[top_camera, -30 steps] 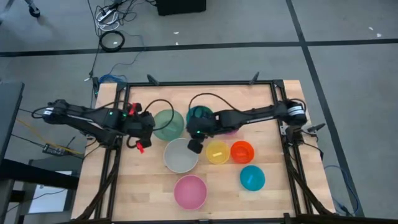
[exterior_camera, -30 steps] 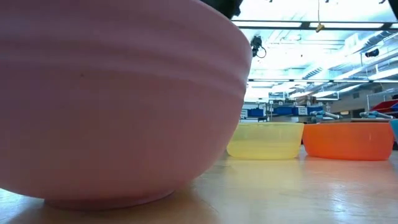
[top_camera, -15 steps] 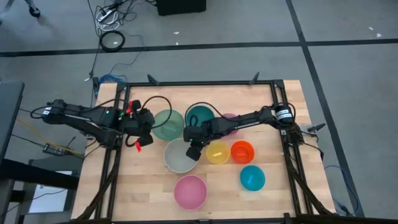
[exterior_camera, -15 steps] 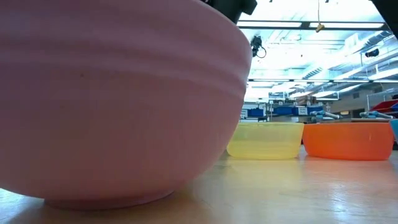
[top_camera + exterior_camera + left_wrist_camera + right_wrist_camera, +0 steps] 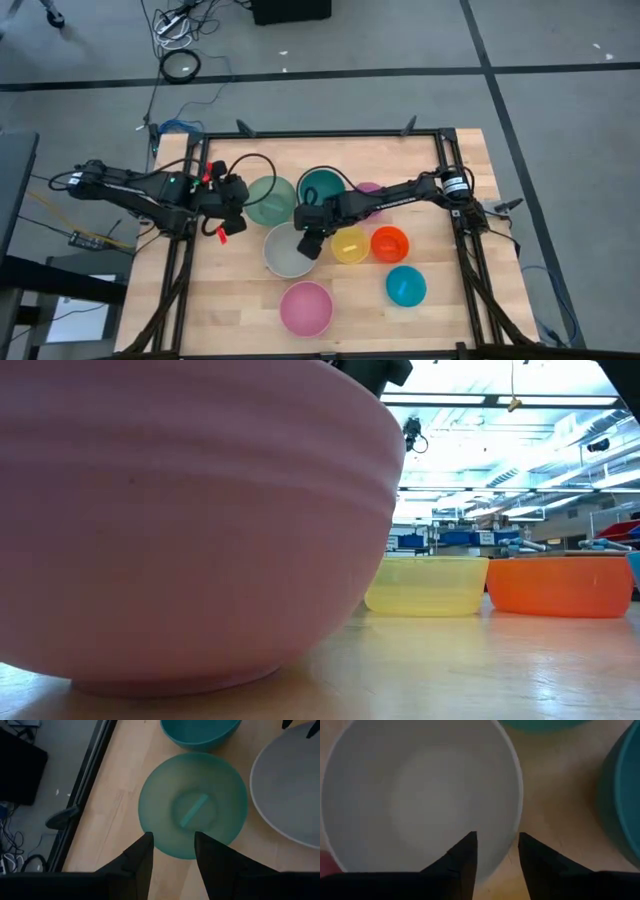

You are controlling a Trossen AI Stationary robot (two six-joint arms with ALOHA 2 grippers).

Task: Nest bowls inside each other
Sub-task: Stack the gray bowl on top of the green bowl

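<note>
The right end effector [image 5: 308,245] is held open and empty over the 3 o'clock rim of the white-grey bowl [image 5: 287,252] at the tabletop [image 5: 240,300] centre. The bowl is judged light, stiff and slippery, best pinched at its rim

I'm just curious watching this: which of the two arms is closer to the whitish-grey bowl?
The right. Its end effector is over the white-grey bowl's rim, fingers open. The left end effector sits farther off, beside the sage green bowl.
</note>
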